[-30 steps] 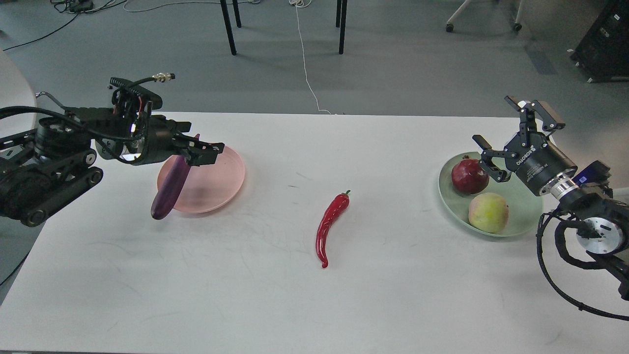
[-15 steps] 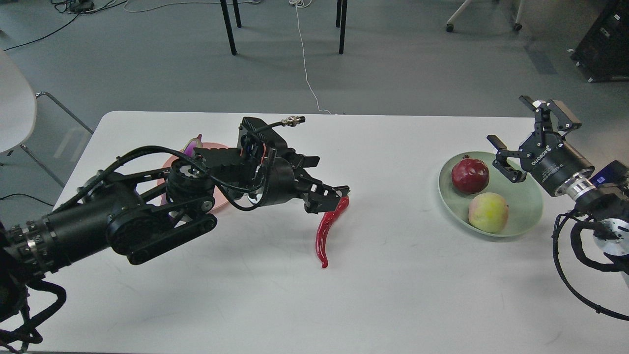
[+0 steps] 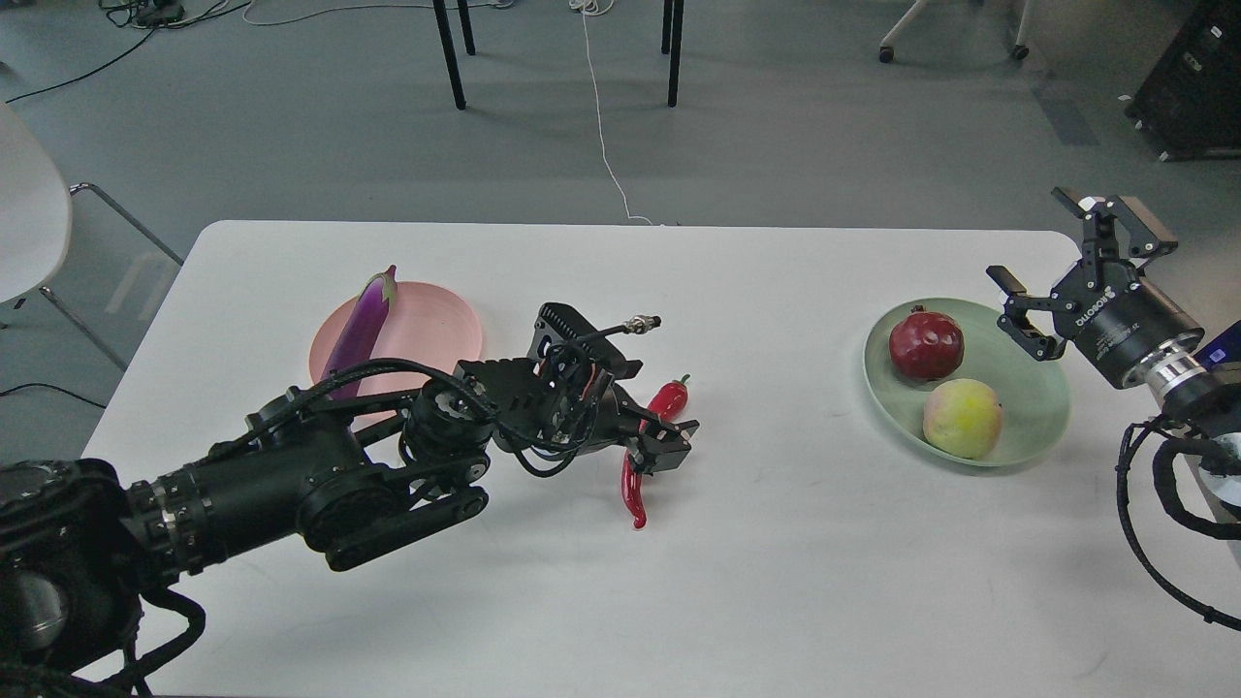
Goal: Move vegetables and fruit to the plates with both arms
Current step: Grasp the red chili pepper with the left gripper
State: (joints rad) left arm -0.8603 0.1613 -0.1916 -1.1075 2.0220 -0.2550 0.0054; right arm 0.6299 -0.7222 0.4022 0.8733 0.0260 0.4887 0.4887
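Fingers of left gripper [image 3: 669, 441] straddling red chili pepper [image 3: 663, 400] on white desk [image 3: 776, 562], grip not discernible. Farther left, eggplant [image 3: 361, 328] across pink plate [image 3: 436, 325]. Right gripper [image 3: 1071, 276] fingers spread wide, beside green plate [image 3: 1037, 388] with pomegranate [image 3: 927, 343] and yellow-green fruit [image 3: 962, 418].

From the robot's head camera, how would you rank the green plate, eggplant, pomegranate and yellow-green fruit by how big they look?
1. Green plate, clearly largest.
2. Eggplant, long but slim.
3. Pomegranate and yellow-green fruit: they look about alike, so I won't rank them.
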